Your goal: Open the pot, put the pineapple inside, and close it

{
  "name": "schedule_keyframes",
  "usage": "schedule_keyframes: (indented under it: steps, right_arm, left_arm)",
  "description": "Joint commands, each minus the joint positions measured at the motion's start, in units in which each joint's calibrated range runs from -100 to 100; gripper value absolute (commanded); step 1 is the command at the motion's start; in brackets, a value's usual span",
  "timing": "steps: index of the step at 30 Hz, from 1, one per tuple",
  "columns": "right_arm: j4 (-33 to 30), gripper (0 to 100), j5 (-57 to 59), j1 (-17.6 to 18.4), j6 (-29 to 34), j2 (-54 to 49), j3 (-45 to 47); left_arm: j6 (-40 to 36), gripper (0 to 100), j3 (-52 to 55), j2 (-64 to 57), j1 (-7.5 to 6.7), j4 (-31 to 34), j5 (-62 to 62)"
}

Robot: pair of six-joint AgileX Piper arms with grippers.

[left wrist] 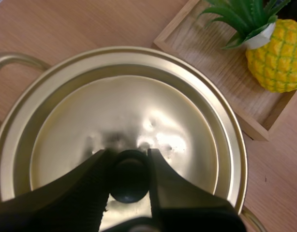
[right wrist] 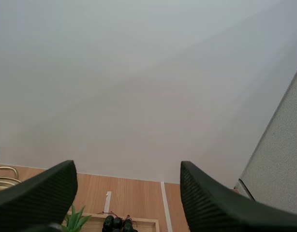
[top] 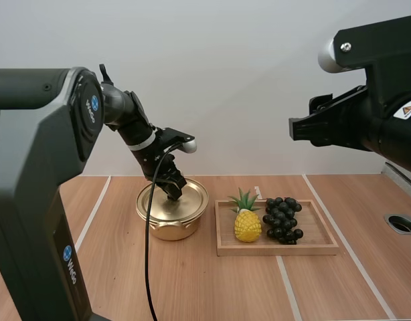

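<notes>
So the left claw (top: pixel 173 193) is seen down on top of the gold pot (top: pixel 167 224), and in the left wrist view that claw (left wrist: pixel 128 157) is pinched in on the black knob (left wrist: pixel 129 178) at the middle of the lid (left wrist: pixel 139 106), one finger pressed to each side of it. The lid is seated flat on the pot, nothing lifted. The pineapple (top: pixel 248 223) is found lying on its side in the wooden tray (top: pixel 319 245), which is set on the table (top: pixel 212 287) just beside the pot at its 3 o'clock. Inside the tray the pineapple is kept at the 9 o'clock end, with a bunch of dark grapes (top: pixel 282 219) right next to it at its 3 o'clock. The right claw (top: pixel 294 127) is held high up, well apart from everything on the table, and in its own wrist view the right claw (right wrist: pixel 129 193) is spread wide with nothing gripped between the fingers.
</notes>
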Motion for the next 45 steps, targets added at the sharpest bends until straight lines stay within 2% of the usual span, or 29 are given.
schedule_keyframes:
  steps: [1, 6, 11, 18, 26, 31, 34, 37, 41, 45]
  right_arm:
    - [0.24, 100, -0.31, -0.18, -0.6, 0.09, -0.67]
    - [0.24, 100, 0.33, -0.18, -0.59, 0.09, -0.67]
    - [0.24, 100, 0.33, -0.18, -0.59, 0.09, -0.67]
    - [1.45, 100, 0.32, -0.18, -0.59, 0.09, -0.67]
    - [1.44, 100, 0.32, -0.18, -0.59, 0.24, -0.67]
    - [2.95, 100, 0.51, -0.18, -0.59, 0.24, -0.54]
    - [5.67, 100, 0.34, -0.18, -0.71, 0.55, -0.54]
    - [8.69, 100, 0.31, -0.18, -3.79, 2.57, -0.54]
    - [13.81, 100, 0.73, -0.18, -6.18, 8.44, -0.54]
    - [21.9, 100, 6.65, -0.18, -11.9, 17.81, -0.54]
  left_arm:
    - [-0.71, 0, 0.1, -0.49, -0.17, -0.44, -0.39]
    - [-0.71, 0, -0.81, -4.34, -0.17, -0.44, 0.15]
    - [-1.06, 0, -5.13, -10.04, -0.17, -0.44, 6.05]
    - [-5.78, 0, -18.76, -20.2, -0.17, -0.44, 5.78]
    - [-17.86, 0, -35.29, -32.08, -0.09, -0.23, -18.14]
    - [-22.41, 0, -40.26, -39.76, -0.09, -0.36, -32.78]
    - [-23.21, 0, -40.26, -44.37, -0.09, -0.43, -48.69]
    - [-23.21, 0, -40.26, -47.83, -0.09, -0.28, -62.98]
    - [-23.21, 0, -40.26, -51.41, -0.09, -0.18, -72.45]
    - [-23.21, 0, -40.26, -52.43, -0.09, -0.18, -78.13]
